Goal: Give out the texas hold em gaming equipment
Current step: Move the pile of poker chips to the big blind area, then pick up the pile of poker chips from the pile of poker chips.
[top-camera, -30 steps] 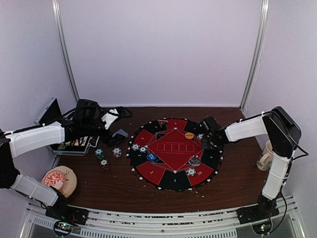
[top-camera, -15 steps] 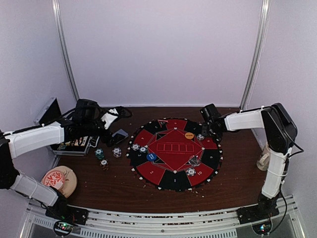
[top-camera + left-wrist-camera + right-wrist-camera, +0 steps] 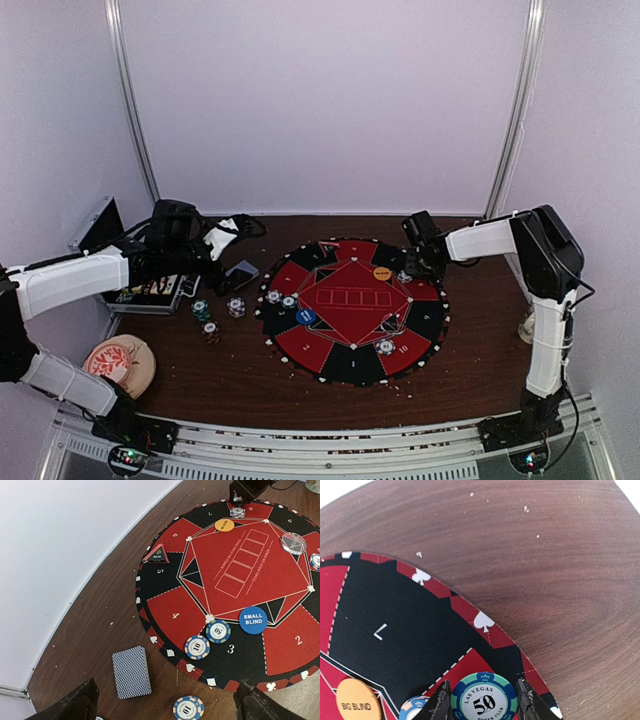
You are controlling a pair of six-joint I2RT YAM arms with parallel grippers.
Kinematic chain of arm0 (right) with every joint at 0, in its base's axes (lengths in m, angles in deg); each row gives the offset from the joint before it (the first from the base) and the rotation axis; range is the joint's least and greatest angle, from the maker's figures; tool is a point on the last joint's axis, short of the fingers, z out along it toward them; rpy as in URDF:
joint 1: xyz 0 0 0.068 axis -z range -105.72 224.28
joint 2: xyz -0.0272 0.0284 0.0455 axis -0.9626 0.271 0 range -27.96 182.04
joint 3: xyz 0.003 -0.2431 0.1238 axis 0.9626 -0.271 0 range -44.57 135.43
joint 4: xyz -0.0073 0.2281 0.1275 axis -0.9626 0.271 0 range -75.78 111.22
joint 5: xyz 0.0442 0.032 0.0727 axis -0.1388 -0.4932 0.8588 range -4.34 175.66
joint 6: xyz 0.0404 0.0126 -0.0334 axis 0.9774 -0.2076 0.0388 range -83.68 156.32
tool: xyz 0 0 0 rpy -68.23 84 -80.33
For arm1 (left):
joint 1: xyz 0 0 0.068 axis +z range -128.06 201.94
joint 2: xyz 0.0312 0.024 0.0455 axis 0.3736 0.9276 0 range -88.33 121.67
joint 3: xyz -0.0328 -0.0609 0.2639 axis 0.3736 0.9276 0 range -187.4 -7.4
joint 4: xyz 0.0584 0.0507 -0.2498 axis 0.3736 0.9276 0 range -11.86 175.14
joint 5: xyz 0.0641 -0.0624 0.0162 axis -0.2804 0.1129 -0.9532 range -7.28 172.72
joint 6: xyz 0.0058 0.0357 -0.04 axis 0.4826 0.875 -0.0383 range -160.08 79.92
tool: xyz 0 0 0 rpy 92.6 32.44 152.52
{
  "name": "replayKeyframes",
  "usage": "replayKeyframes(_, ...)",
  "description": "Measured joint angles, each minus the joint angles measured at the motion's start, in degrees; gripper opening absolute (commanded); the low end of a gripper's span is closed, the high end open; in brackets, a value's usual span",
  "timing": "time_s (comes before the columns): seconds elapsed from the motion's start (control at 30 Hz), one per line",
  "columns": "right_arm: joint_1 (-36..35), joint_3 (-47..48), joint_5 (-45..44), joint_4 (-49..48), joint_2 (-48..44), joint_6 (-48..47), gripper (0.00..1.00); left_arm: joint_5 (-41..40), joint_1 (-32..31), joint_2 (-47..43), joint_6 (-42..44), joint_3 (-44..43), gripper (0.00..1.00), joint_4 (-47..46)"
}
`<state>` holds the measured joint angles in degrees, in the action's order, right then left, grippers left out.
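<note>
— Brown wooden surface (image 3: 240,370), white walls behind. What have your left fingers (image 3: 70,706) got?
— Nothing; my left ones stand wide apart. Between them lies the card deck (image 3: 131,672), back up, just off the mat (image 3: 170,605). A white-blue chip (image 3: 188,708) sits just right of it, and the blue disc (image 3: 253,620) lies farther on.
— And your right fingers (image 3: 440,705)?
— Partly closed, pinching a teal chip (image 3: 484,699) by its rim at the mat's edge. The orange disc (image 3: 357,706) lies to their left.
</note>
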<state>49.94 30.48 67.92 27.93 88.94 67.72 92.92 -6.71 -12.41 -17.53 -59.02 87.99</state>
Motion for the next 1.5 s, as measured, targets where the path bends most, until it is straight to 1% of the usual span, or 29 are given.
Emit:
replayKeyframes(0.27, 0.0, 0.0, 0.2, 0.0, 0.8, -0.1, 0.45, 0.0, 0.0, 0.0, 0.0, 0.0, 0.98, 0.0)
replayKeyframes(0.33, 0.0, 0.2, 0.2, 0.0, 0.9, -0.2, 0.5, 0.0, 0.0, 0.0, 0.0, 0.0, 0.98, 0.0)
replayKeyframes(0.5, 0.0, 1.3, 0.1, -0.1, 2.0, -0.2, 0.66, -0.1, 0.0, 0.0, 0.0, 0.0, 0.98, 0.0)
replayKeyframes(0.63, 0.0, 1.7, 0.1, 0.2, 2.0, -0.2, 0.71, -0.2, 0.1, 0.0, 0.0, 0.0, 0.98, 0.0)
replayKeyframes(0.77, 0.0, 1.7, 0.1, 1.7, 0.9, 0.0, 0.74, -0.4, 1.0, 0.0, 0.0, 0.0, 0.98, 0.2)
replayKeyframes(0.87, -0.1, 1.6, 0.0, 3.4, -2.4, -0.1, 0.77, -0.5, 2.7, 0.6, 0.0, -0.5, 0.98, 0.8)
replayKeyframes(1.03, -1.6, -0.5, -1.3, 4.0, -13.2, -0.1, 0.8, -0.5, 7.9, 1.5, 0.1, -0.9, 0.98, 1.9)
replayKeyframes(1.1, -3.5, -2.4, -2.0, 4.0, -18.1, -0.2, 0.8, -0.2, 10.5, 1.8, 0.1, -0.9, 0.98, 2.7)
replayKeyframes(1.23, -9.2, -7.4, -3.1, 3.0, -25.0, -0.2, 0.81, 1.3, 15.5, 3.3, 0.5, -0.9, 0.98, 5.7)
replayKeyframes(1.37, -15.0, -13.8, -3.7, 1.6, -27.8, -0.2, 0.81, 3.9, 19.8, 5.9, 1.0, -0.8, 0.98, 9.7)
replayKeyframes(1.5, -18.5, -18.4, -5.3, 1.0, -27.5, -0.2, 0.82, 6.1, 21.6, 6.1, 1.6, -0.3, 0.98, 12.8)
